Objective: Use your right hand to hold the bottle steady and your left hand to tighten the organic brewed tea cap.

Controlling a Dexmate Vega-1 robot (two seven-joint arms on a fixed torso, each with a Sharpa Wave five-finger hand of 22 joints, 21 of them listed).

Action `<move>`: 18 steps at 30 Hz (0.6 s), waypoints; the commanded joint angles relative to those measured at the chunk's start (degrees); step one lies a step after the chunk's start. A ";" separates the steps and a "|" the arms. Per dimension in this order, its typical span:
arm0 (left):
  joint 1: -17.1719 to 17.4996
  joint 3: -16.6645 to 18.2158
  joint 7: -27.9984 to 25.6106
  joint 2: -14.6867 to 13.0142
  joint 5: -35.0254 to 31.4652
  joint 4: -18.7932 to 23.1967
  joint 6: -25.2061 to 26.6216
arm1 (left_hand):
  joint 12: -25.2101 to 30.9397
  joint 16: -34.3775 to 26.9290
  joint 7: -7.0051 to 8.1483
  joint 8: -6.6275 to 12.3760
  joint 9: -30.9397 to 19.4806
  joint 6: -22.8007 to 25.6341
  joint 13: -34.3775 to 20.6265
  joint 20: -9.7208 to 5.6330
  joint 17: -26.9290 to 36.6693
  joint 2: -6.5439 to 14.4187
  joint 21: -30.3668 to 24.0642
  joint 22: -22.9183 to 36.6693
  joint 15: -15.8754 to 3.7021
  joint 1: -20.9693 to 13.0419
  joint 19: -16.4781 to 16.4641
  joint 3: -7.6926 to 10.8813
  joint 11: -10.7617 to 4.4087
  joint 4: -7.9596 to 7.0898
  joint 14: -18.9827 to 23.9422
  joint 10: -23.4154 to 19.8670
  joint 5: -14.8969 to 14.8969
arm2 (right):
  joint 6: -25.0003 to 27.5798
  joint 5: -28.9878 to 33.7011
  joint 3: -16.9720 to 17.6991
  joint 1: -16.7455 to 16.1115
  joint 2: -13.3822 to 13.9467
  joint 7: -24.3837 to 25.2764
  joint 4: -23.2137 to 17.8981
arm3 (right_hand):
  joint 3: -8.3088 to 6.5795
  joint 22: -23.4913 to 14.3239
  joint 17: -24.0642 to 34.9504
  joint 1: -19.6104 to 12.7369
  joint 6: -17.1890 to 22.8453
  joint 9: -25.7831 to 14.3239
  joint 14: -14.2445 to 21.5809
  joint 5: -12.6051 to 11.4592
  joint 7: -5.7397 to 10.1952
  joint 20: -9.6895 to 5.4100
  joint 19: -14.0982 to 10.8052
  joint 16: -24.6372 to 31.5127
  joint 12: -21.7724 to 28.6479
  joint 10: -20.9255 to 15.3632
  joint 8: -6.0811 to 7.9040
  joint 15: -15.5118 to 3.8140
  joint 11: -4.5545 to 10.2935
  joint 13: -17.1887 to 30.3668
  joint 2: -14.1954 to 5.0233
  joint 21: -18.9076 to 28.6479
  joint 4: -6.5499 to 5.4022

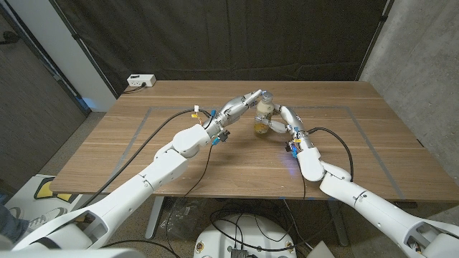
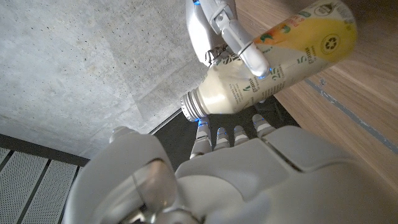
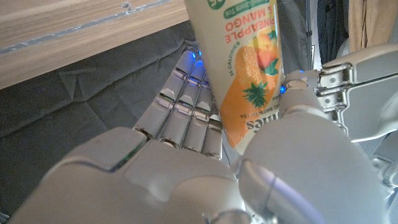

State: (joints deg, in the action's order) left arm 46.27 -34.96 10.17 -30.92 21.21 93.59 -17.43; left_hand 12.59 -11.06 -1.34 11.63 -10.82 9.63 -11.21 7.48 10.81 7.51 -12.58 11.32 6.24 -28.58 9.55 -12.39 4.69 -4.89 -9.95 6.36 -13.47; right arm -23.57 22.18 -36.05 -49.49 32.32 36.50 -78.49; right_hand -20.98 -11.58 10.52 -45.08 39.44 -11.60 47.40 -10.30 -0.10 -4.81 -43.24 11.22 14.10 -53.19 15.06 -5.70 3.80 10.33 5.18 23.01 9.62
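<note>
The head view shows the bottle upright at upper centre of the table. The right wrist view shows its pineapple-mango label. The left wrist view shows the bottle's pale surface reaching the neck and the cap. The right hand grips the bottle's body. The left hand's fingertips sit at the cap; they do not grip it.

Even, soft light; sharp pictures

The tea bottle label reads "PINEAPPLE & MANGO" and "CALORIES" beside pineapple art; a recycling sign shows near its base.
</note>
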 commanded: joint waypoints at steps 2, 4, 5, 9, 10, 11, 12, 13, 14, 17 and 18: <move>2.28 1.73 -4.25 -0.78 -0.54 2.27 1.42 | -0.11 0.02 0.06 0.11 -0.16 0.07 0.01 0.19 0.11 0.27 -0.54 0.23 -0.04 -0.10 9.41 -0.21 -0.12 0.15 -1.98 0.02 0.32 | -0.72 -1.10 0.19 0.52 -0.04 -0.83 1.04 | -0.70 -0.28 0.31 -10.33 4.58 -0.09 0.57 0.07 4.20 -4.59 0.26 -0.13 0.00 -0.71 -0.29 -5.66 0.71 0.25 -10.77 0.34 -0.52; 2.54 1.90 -4.37 -0.87 -0.40 2.39 1.17 | -0.12 0.01 -0.03 0.09 -0.16 0.03 0.01 0.21 0.11 0.29 -0.55 0.23 -0.08 -0.11 9.40 -0.21 -0.15 0.15 -1.97 0.03 0.33 | -0.67 -1.15 0.17 0.64 -0.12 -0.94 1.14 | -0.70 -0.28 0.31 -10.34 4.59 -0.10 0.58 0.08 4.20 -4.58 0.26 -0.13 -0.03 -0.71 -0.32 -5.63 0.67 0.25 -10.74 0.36 -0.53; 2.67 1.94 -4.39 -0.91 -0.37 2.48 1.00 | -0.12 0.01 -0.02 0.09 -0.16 0.04 0.01 0.22 0.11 0.29 -0.55 0.23 -0.06 -0.11 9.40 -0.21 -0.14 0.14 -1.96 0.04 0.33 | -0.67 -1.17 0.14 0.70 -0.17 -0.98 1.21 | -0.71 -0.28 0.31 -10.36 4.63 -0.10 0.59 0.09 4.14 -4.59 0.26 -0.13 -0.06 -0.71 -0.32 -5.64 0.64 0.25 -10.74 0.38 -0.53; 3.17 1.99 -4.18 -1.18 -0.34 3.03 0.21 | -0.13 0.01 0.00 0.07 -0.16 0.02 0.01 0.21 0.11 0.32 -0.54 0.23 -0.06 -0.14 9.43 -0.20 -0.10 0.13 -1.96 0.04 0.35 | -0.50 -1.23 0.03 0.92 -0.40 -1.13 1.41 | -0.72 -0.29 0.32 -10.37 4.67 -0.11 0.55 0.11 4.18 -4.58 0.27 -0.14 -0.10 -0.74 -0.36 -5.71 0.52 0.25 -10.74 0.41 -0.58; 3.32 2.00 -4.03 -1.27 -0.23 3.20 0.03 | -0.14 0.01 0.07 0.07 -0.16 0.01 0.01 0.21 0.11 0.33 -0.56 0.23 -0.06 -0.14 9.40 -0.20 -0.10 0.13 -1.95 0.06 0.35 | -0.49 -1.23 -0.03 0.99 -0.45 -1.19 1.49 | -0.72 -0.29 0.32 -10.38 4.64 -0.11 0.60 0.11 4.17 -4.58 0.25 -0.13 -0.11 -0.76 -0.39 -5.67 0.41 0.25 -10.71 0.43 -0.57; 3.50 2.01 -3.93 -1.36 -0.21 3.38 -0.22 | -0.14 0.01 0.03 0.07 -0.16 0.02 0.01 0.19 0.11 0.34 -0.56 0.23 -0.06 -0.16 9.40 -0.20 -0.13 0.13 -1.95 0.07 0.36 | -0.47 -1.21 -0.09 1.06 -0.50 -1.23 1.57 | -0.72 -0.29 0.32 -10.37 4.63 -0.11 0.57 0.12 4.19 -4.58 0.27 -0.14 -0.13 -0.76 -0.41 -5.64 0.44 0.26 -10.71 0.43 -0.59; 3.66 2.02 -3.85 -1.47 -0.27 3.57 -0.50 | -0.15 0.01 0.03 0.07 -0.16 0.03 0.01 0.15 0.11 0.35 -0.58 0.23 -0.06 -0.17 9.37 -0.20 -0.12 0.13 -1.95 0.07 0.36 | -0.41 -1.22 -0.14 1.12 -0.57 -1.28 1.63 | -0.73 -0.29 0.32 -10.38 4.70 -0.11 0.56 0.12 4.16 -4.58 0.26 -0.14 -0.12 -0.82 -0.40 -5.67 0.45 0.26 -10.71 0.45 -0.60; 3.84 2.03 -3.82 -1.56 -0.34 3.76 -0.76 | -0.14 0.03 0.10 0.07 -0.16 0.05 0.01 0.15 0.11 0.36 -0.57 0.23 -0.12 -0.18 9.40 -0.20 -0.15 0.13 -1.99 0.06 0.37 | -0.38 -1.22 -0.20 1.18 -0.61 -1.34 1.68 | -0.73 -0.29 0.32 -10.37 4.65 -0.11 0.51 0.13 4.18 -4.60 0.29 -0.16 -0.13 -0.80 -0.42 -5.68 0.48 0.26 -10.71 0.44 -0.61; 4.00 2.04 -3.77 -1.63 -0.39 3.91 -1.02 | -0.18 0.04 0.12 0.08 -0.16 0.07 0.01 0.20 0.11 0.37 -0.56 0.23 -0.12 -0.21 9.42 -0.19 -0.31 0.14 -2.03 0.13 0.37 | -0.35 -1.26 -0.23 1.20 -0.63 -1.40 1.68 | -0.74 -0.29 0.33 -10.37 4.64 -0.12 0.50 0.13 4.15 -4.60 0.32 -0.16 -0.15 -0.78 -0.44 -5.64 0.49 0.26 -10.74 0.44 -0.63; 4.32 2.04 -3.54 -1.90 -0.27 4.40 -1.04 | -0.24 0.14 0.26 0.11 -0.17 0.20 0.01 0.20 0.10 0.42 -0.60 0.23 -0.61 -0.35 9.34 -0.14 -0.85 0.18 -2.27 0.30 0.39 | -0.42 -1.23 -0.48 1.44 -0.87 -1.48 2.00 | -0.74 -0.29 0.34 -10.37 4.70 -0.12 0.56 0.14 4.08 -4.58 0.31 -0.13 -0.19 -0.81 -0.46 -5.66 0.53 0.26 -10.74 0.47 -0.66; 4.34 2.01 -3.45 -1.98 -0.27 4.46 -0.93 | -0.25 0.14 0.31 0.15 -0.17 0.30 0.01 0.22 0.10 0.44 -0.60 0.23 -0.66 -0.39 9.37 -0.13 -0.91 0.20 -2.27 0.30 0.40 | -0.46 -1.24 -0.54 1.50 -0.96 -1.46 2.09 | -0.74 -0.29 0.34 -10.37 4.70 -0.12 0.57 0.15 4.10 -4.58 0.32 -0.13 -0.21 -0.79 -0.47 -5.66 0.55 0.26 -10.74 0.48 -0.67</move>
State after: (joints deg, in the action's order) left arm 49.22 -33.25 6.67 -32.06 20.89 96.50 -17.36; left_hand 12.59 -11.06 -1.34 11.63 -10.81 9.63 -11.21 7.48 10.80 7.59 -13.03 11.32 6.03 -28.66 9.55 -12.39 4.41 -4.90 -9.74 6.49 -13.07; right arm -24.04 21.10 -36.02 -48.60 31.96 35.45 -77.15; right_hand -20.98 -11.58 10.52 -45.12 39.55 -11.60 47.40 -10.29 0.01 -4.81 -43.25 11.22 13.99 -53.20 14.80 -5.70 3.81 10.28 5.22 23.01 9.61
